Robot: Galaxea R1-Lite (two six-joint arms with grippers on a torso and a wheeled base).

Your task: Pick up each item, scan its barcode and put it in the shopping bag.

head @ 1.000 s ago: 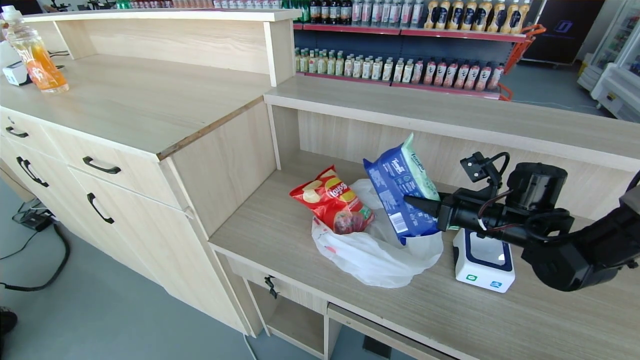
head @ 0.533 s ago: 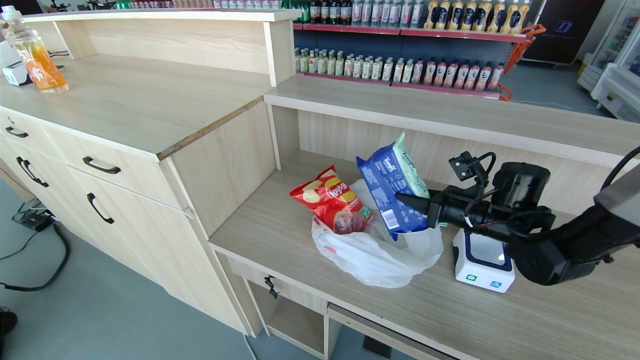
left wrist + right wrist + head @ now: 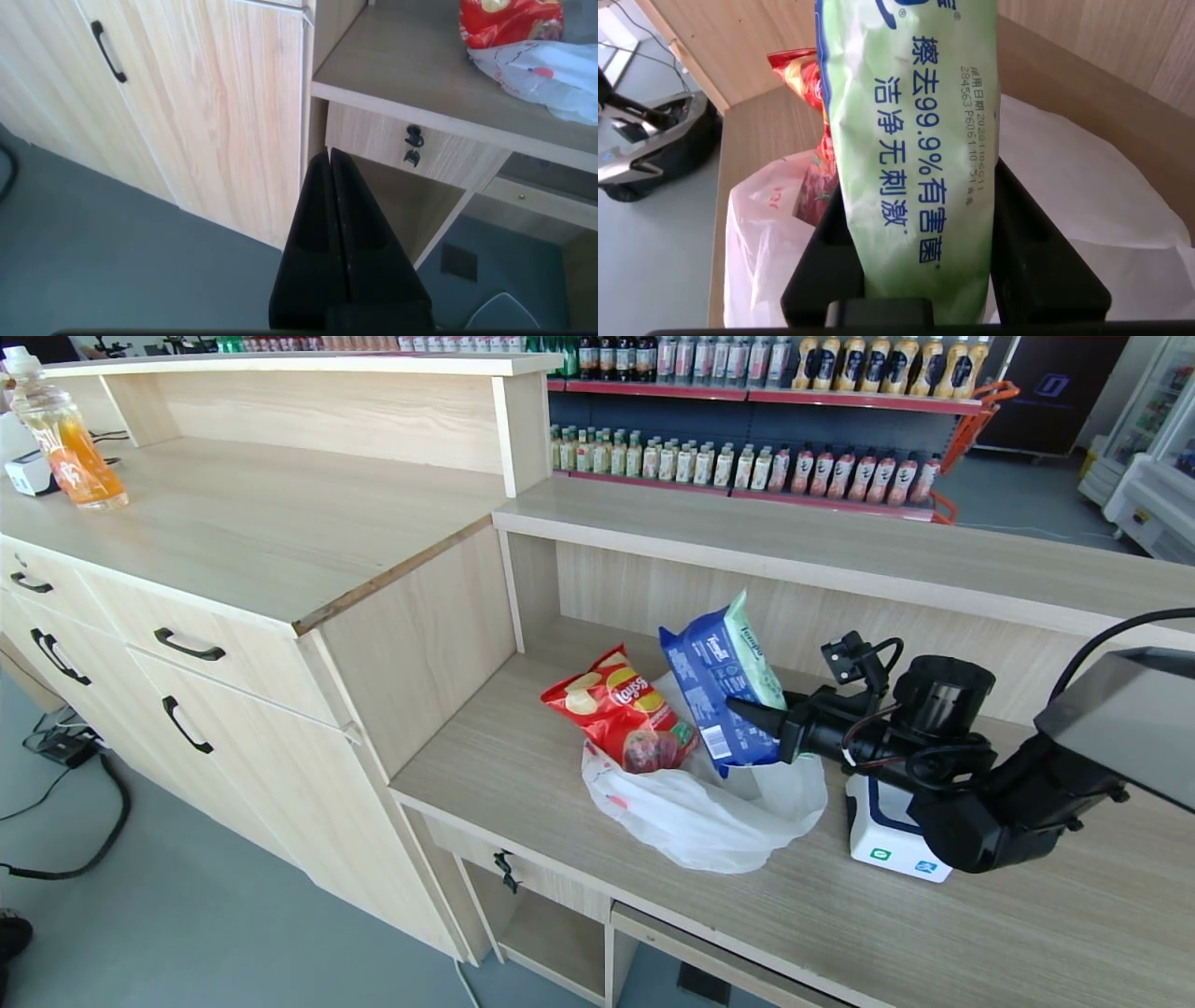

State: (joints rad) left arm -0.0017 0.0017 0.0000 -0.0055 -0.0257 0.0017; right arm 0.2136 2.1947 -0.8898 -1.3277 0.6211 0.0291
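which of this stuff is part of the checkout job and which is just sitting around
Job: wipes pack held in the right gripper, chips bag, shopping bag, scanner.
Lying about: orange drink bottle, shelved drinks in the background.

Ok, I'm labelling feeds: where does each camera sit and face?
Head view: on the head, looking down at the counter; right hand holds the wipes pack.
Left wrist view: faces cabinet fronts and floor past the shut left hand.
Right wrist view: faces the wipes pack between its own fingers.
Shared: the chips bag and shopping bag show in all three.
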